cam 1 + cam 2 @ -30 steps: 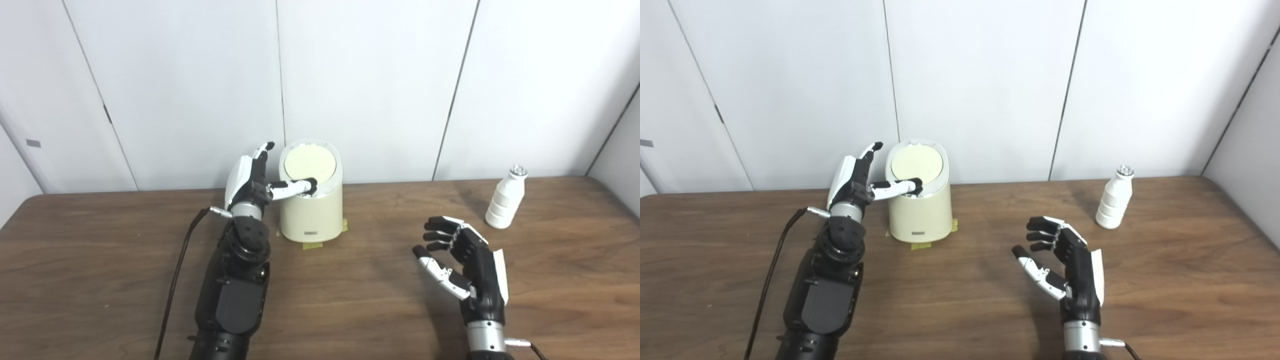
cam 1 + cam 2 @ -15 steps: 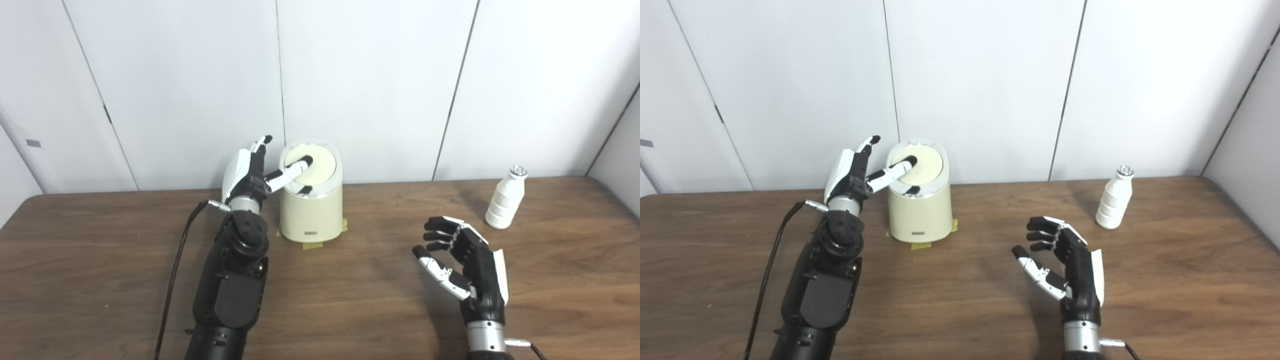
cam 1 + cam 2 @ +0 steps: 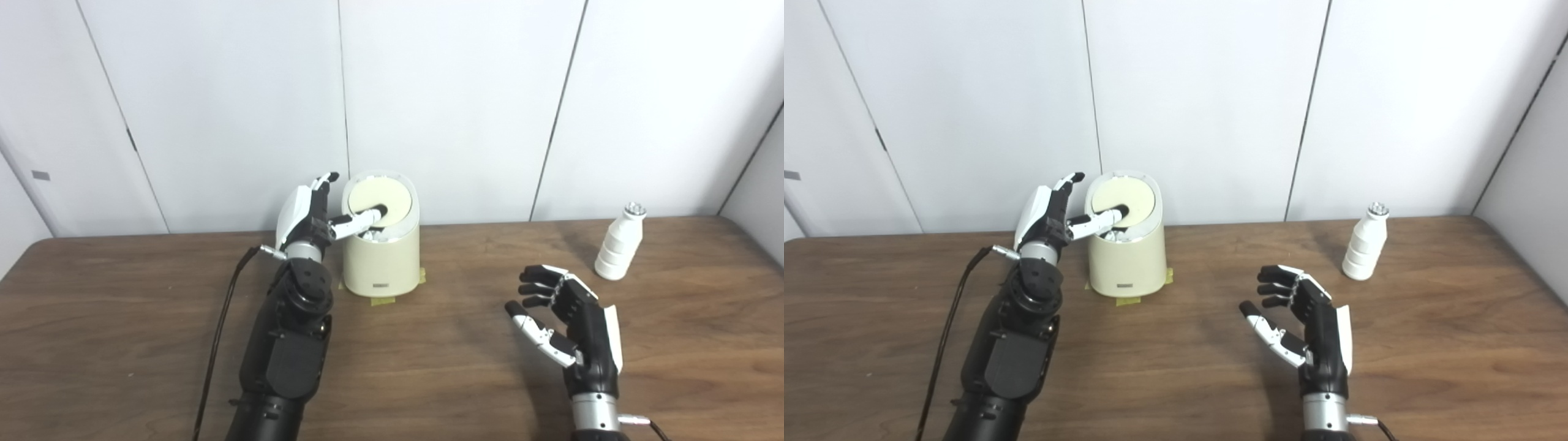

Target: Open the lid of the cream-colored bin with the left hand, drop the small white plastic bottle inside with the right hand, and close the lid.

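The left hand (image 3: 306, 211) has shifted at the cream-colored bin (image 3: 381, 257): a second ago its thumb (image 3: 358, 219) lay across the front rim, half a second ago it rose over the round lid (image 3: 380, 199), and now it has dropped onto the middle of the lid, which looks tipped inward.

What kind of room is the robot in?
Probably a robot test room: a bare wooden table, plain white wall panels, and the bin taped down.
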Controlling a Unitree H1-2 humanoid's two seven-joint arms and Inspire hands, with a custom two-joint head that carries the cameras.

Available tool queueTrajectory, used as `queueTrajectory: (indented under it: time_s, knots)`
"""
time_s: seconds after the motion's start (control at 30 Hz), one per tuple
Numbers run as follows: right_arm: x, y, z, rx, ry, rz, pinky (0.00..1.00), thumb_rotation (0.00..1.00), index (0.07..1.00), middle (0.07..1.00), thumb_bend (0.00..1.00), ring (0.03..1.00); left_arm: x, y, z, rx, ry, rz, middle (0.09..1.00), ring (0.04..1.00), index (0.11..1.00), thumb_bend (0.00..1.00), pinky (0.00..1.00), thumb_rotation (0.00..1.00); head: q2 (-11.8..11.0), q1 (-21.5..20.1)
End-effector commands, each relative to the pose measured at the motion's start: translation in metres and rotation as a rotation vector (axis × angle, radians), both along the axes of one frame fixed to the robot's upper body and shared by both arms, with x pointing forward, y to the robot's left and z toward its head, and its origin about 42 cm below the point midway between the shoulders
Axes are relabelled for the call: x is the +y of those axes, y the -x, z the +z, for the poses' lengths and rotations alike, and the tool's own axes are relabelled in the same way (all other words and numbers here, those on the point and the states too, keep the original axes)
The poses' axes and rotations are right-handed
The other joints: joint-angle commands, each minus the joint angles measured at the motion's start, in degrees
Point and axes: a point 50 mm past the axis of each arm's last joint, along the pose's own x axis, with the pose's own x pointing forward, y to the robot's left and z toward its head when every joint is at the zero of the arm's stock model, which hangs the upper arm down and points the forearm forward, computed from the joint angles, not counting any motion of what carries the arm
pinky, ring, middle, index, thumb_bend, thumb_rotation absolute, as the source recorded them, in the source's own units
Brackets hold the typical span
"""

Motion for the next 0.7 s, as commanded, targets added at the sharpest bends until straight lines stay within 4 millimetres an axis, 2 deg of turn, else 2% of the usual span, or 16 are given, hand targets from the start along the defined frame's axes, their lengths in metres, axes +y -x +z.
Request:
queueTrajectory:
  time_s: [0.0,0.13,0.23,0.3,0.33,0.4,0.67]
  knots:
    - [0.0036,0.0048,-0.0092,0.019,0.021,0.000,0.51,0.13,0.607,0.624,0.34,0.591,-0.0094,-0.0108,0.0392,-0.111,-0.017,0.003,1.000,1.000,0.964,0.79,1.00,0.37,0.10,-0.10]
    - [0.0050,0.0054,-0.0083,0.015,0.015,-0.005,0.51,0.11,0.606,0.624,0.34,0.593,-0.0112,-0.0134,0.0387,-0.112,-0.043,0.004,1.000,0.998,0.961,0.80,1.00,0.36,0.18,-0.26]
    - [0.0048,0.0051,-0.0083,0.011,0.017,-0.002,0.50,0.10,0.604,0.622,0.34,0.591,-0.0114,-0.0153,0.0375,-0.112,-0.048,0.012,0.998,0.998,0.955,0.80,1.00,0.27,0.27,-0.25]
    - [0.0047,0.0051,-0.0081,0.013,0.016,-0.003,0.50,0.11,0.604,0.622,0.34,0.591,-0.0113,-0.0160,0.0367,-0.112,-0.058,0.015,0.993,0.993,0.952,0.78,1.00,0.13,0.27,-0.25]
    - [0.0049,0.0051,-0.0078,0.015,0.017,-0.006,0.50,0.11,0.604,0.622,0.34,0.591,-0.0112,-0.0164,0.0363,-0.111,-0.068,0.016,0.993,0.992,0.951,0.77,1.00,0.12,0.27,-0.25]
    - [0.0050,0.0050,-0.0076,0.014,0.021,-0.009,0.50,0.12,0.602,0.620,0.34,0.591,-0.0109,-0.0169,0.0358,-0.111,-0.072,0.018,0.989,0.987,0.949,0.77,1.00,0.03,0.27,-0.25]
    - [0.0052,0.0045,-0.0078,0.015,0.006,-0.007,0.50,0.11,0.604,0.622,0.35,0.591,-0.0080,-0.0185,0.0355,-0.109,-0.090,0.025,0.994,0.969,0.947,0.80,1.00,0.00,0.44,-0.13]
